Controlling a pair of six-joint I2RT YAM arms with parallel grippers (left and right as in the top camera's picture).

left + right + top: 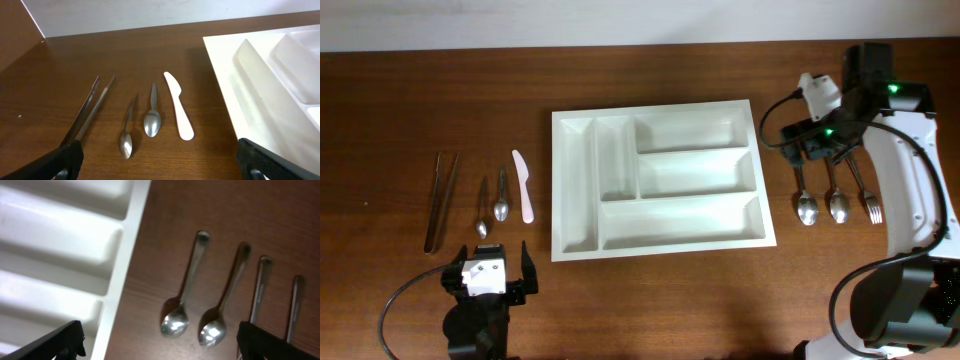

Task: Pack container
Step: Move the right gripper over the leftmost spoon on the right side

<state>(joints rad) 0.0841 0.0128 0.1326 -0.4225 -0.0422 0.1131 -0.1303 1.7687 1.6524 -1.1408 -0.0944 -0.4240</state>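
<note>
1. The table (400,100) is carrying everything, its brown wood grain showing all round.
2. The tray (558,190) is lying flat at the table's middle, between two sets of cutlery. It is showing as glossy white plastic, with two narrow upright slots at its left and three wide ones stacked at its right. All five are standing empty, so by my reading the packing is not yet under way.
3. The right gripper (162,342) is hovering over the right-hand cutlery with its fingers spread wide, holding nothing. The left gripper (488,268) is sitting at the near edge, its jaws likewise wide apart and empty.
4. Left of the tray, tongs (440,200), a white knife (524,187) and two teaspoons (501,205) are lying apart from one another. Right of it, two spoons (806,208), a fork (872,208) and another utensil are lying side by side. Every piece is awaiting its move into the tray.
</note>
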